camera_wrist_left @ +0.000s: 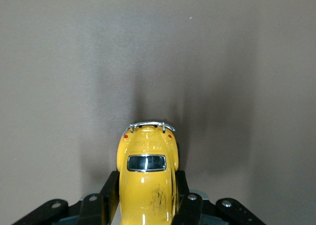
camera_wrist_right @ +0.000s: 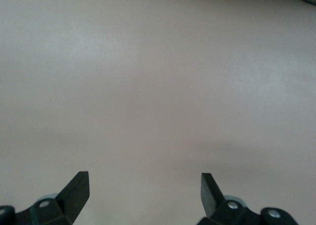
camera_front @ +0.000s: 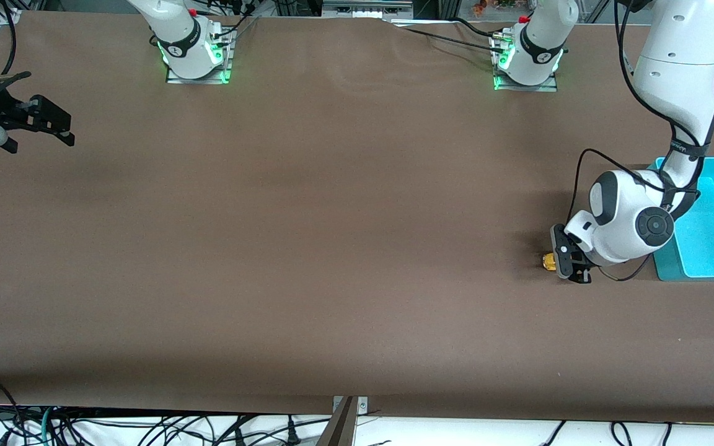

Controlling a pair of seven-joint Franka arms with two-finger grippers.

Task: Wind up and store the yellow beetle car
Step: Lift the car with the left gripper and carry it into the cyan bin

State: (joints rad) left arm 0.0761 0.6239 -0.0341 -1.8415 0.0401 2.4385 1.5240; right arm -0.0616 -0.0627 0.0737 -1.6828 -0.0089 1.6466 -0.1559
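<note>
- One yellow beetle car [camera_wrist_left: 147, 178] sits on the brown surface [camera_front: 332, 248] toward the left arm's end, just beside the turquoise bin [camera_front: 713, 248], on the side toward the middle of the table.
- Both fingers [camera_wrist_left: 109, 195] of the left pincer [camera_front: 564, 263] are pressed against the car's flanks, one on each side, so the pincer is clamped on the car body with the chrome bumper pointing away from the wrist.
- Seen from the left wrist view, the hold looks centred: the roof and the rear window lie midway between the fingers, and the car runs straight along the pincer's line.
- For winding, my judgement is that the wheels should stay pressed on the surface while the car is dragged backward in a straight line; a lifted or skewed drag would let the wheels skid and wind nothing.
- Downward pressure should be modest, since the rounded body could squirt out of a side grip.
- Storing then probably means a short lift into the bin, clearing its near wall.
- The right pincer [camera_front: 53, 124] waits over the right arm's end of the surface, fingers spread wide and holding nothing.
</note>
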